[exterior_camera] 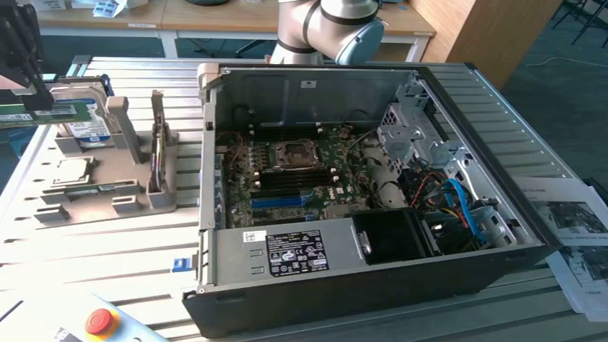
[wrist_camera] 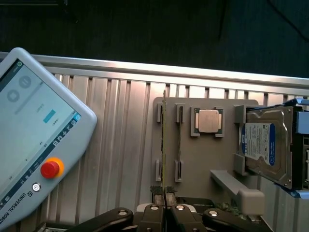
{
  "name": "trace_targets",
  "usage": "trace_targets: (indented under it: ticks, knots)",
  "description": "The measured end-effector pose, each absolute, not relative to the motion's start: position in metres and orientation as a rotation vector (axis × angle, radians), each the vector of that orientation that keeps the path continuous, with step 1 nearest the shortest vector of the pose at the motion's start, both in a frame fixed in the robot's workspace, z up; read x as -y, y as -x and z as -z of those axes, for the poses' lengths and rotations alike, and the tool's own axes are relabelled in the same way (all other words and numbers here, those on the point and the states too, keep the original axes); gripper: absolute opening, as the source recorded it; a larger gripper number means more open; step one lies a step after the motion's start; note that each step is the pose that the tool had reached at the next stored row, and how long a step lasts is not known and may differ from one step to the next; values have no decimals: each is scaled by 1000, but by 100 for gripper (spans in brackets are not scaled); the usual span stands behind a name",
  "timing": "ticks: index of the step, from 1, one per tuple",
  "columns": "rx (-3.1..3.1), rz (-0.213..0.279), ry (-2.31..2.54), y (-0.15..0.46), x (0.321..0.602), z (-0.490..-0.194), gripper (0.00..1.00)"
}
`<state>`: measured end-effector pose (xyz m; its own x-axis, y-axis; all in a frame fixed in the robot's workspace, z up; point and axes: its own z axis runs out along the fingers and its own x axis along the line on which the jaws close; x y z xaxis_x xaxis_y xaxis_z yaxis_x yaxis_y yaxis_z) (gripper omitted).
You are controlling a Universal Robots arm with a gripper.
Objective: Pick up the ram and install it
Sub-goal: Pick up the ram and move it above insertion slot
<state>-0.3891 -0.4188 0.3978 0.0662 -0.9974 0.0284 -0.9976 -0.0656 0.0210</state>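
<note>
The claw is clamped around the middle of the ram, its two fingers pressed flat against the board's faces, and it holds the stick in the air above the grey parts tray on the desk. That puts it at the exterior view's left of the open computer case, well apart from the motherboard. In the wrist view the ram shows edge-on as a thin line running straight out from the fingers, over the tray and beside the square processor and the blue-labelled hard drive. In the exterior view its long axis lies level, running from that view's left to its right, with a green face turned to the camera. The carry probably goes best with the stick held flat and untwisted, since a grip around the middle leaves both ends free to swing. The long edge should line up with the dark memory slots and clear the case wall.
</note>
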Motion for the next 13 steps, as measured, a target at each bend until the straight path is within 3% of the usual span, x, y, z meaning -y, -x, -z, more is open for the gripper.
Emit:
trace_targets:
  ticks: [13]
  knots:
    - [2121,-4,-2266,369,420,-398,12]
